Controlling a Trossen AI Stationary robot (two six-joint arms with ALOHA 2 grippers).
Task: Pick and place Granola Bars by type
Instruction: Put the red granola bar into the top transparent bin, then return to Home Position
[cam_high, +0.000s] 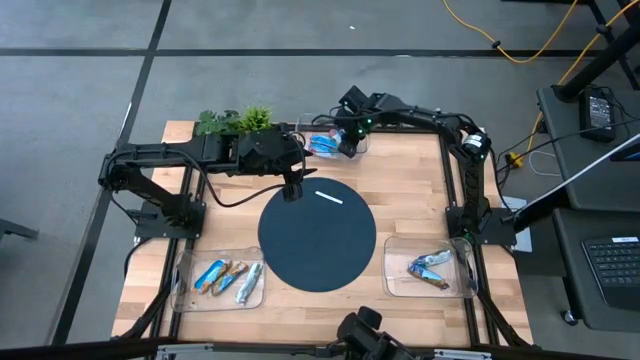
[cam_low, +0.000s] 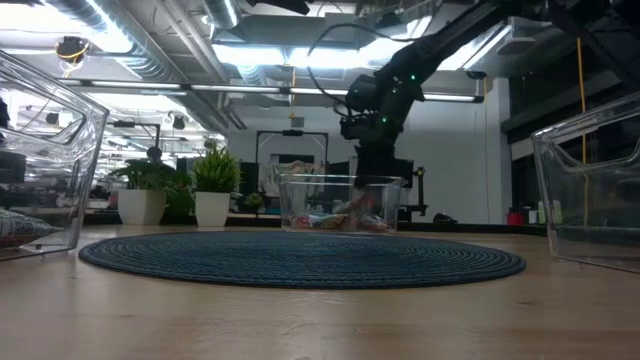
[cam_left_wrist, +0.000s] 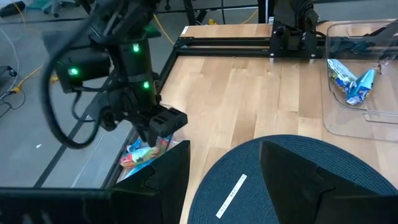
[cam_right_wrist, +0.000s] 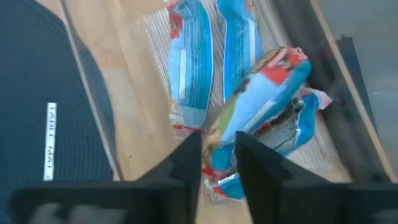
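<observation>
Right gripper (cam_high: 346, 143) over far bin (cam_high: 310, 147); left gripper (cam_high: 291, 192) beside mat (cam_high: 317, 240).

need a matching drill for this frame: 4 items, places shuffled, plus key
Items
1 white strip
2 right pincer
3 potted plants
4 left pincer

Places
A over the far clear bin, above the bars
B lying on the dark round mat
C at the mat's far left rim
D far edge of the table, left of the far clear bin

Pairs: 1-B, 2-A, 3-D, 4-C
</observation>
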